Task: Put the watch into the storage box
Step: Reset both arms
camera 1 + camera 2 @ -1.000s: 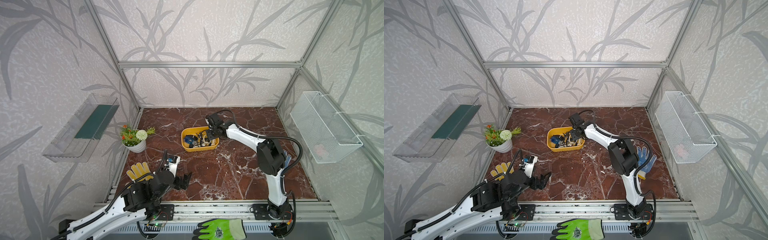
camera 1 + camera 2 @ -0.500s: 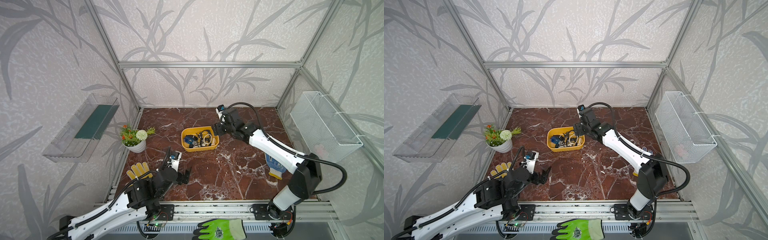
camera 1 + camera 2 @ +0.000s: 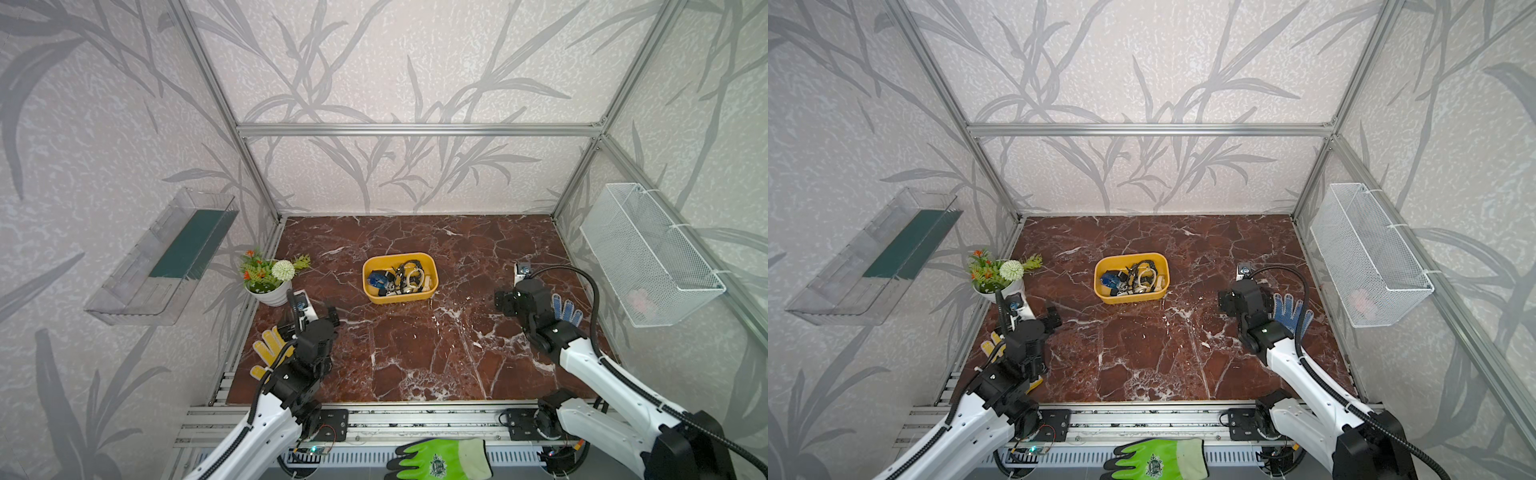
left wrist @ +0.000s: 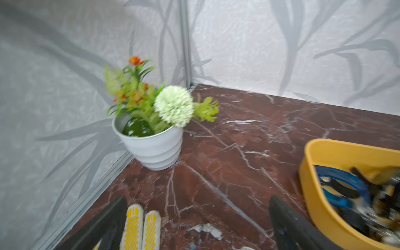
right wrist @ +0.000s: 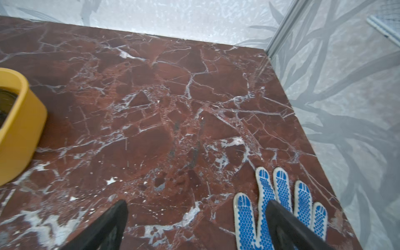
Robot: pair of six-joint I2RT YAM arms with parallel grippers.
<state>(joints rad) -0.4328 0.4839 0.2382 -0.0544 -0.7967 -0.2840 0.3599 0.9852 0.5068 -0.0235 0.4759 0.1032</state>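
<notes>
The right end effector (image 5: 197, 203) hangs low over the table (image 5: 173, 97) with its two dark fingers (image 5: 112, 223) spread wide and only bare marble between them; it grips nothing. Just under its outer finger, on its right side, lies a blue-dotted glove (image 5: 281, 188), flat on the table near the side wall. Ahead of it and well off to its left stands the storage box (image 3: 400, 296), a shallow yellow tub, apart from both arms. The watch (image 3: 412, 277) lies inside that box, in a tangle of straps and dials with a blue one at the far end from this end effector; it is hard to tell cleanly from the others. The left end effector (image 4: 198, 199) is likewise spread wide and empty, low over the table. Below it, toward its left finger, the tips of a yellow-dotted glove (image 4: 132, 225) show. The storage box sits ahead of it and to its right, near but not touching. Ahead and to its left, close to the wall, stands a white pot of artificial flowers (image 4: 153, 149). Farther out, a white wire basket (image 3: 648, 257) hangs on the wall to the right of the right end effector. A clear shelf tray (image 3: 124, 291) hangs on the wall to the left of the left one. Behind both, past the base rail, lies a green glove (image 3: 440, 459).
</notes>
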